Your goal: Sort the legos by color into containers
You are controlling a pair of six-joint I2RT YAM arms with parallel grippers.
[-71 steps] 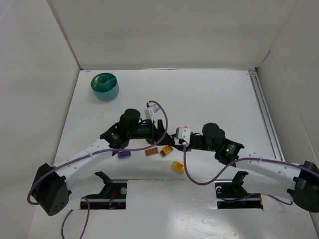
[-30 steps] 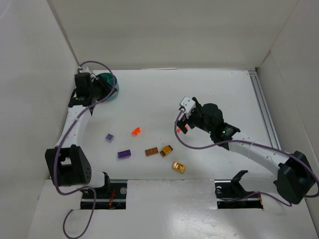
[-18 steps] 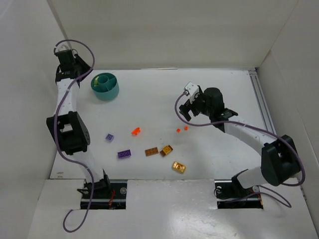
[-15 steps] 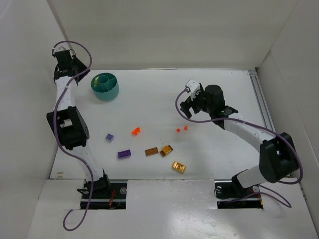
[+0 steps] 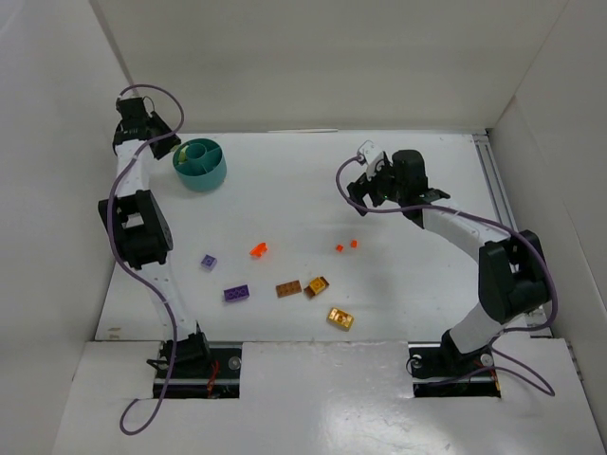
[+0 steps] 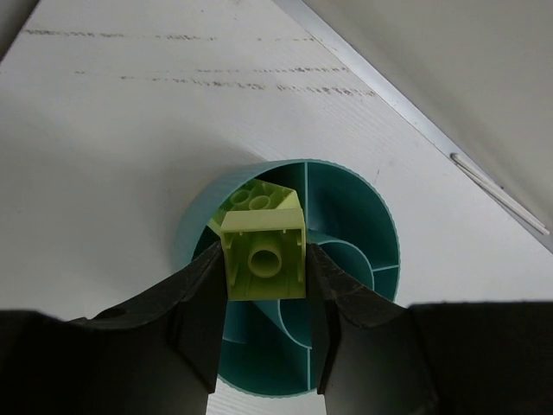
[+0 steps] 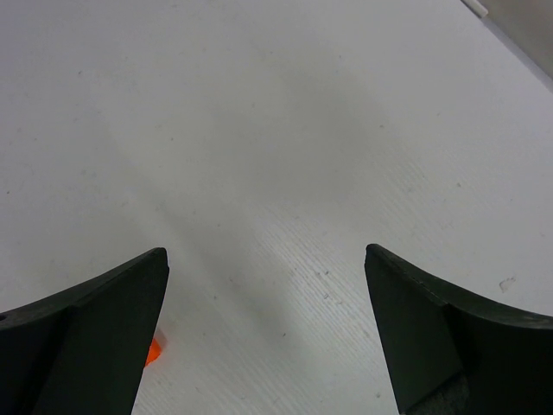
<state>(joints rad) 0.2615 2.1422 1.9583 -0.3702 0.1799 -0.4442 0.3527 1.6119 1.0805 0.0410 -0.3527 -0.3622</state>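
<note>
On the white counter (image 5: 408,303) the round teal tub (image 5: 207,178) stands in the far left corner, the left end effector (image 6: 263,277) is clamped on a pale green brick (image 6: 262,246) above it, the right end effector (image 7: 266,259) is wide apart, and other bricks (image 5: 289,289) lie loose nearer the near edge.

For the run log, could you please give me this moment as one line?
left hand: shut on pale green lego, pointing at teal tub | right hand: open, empty
</note>
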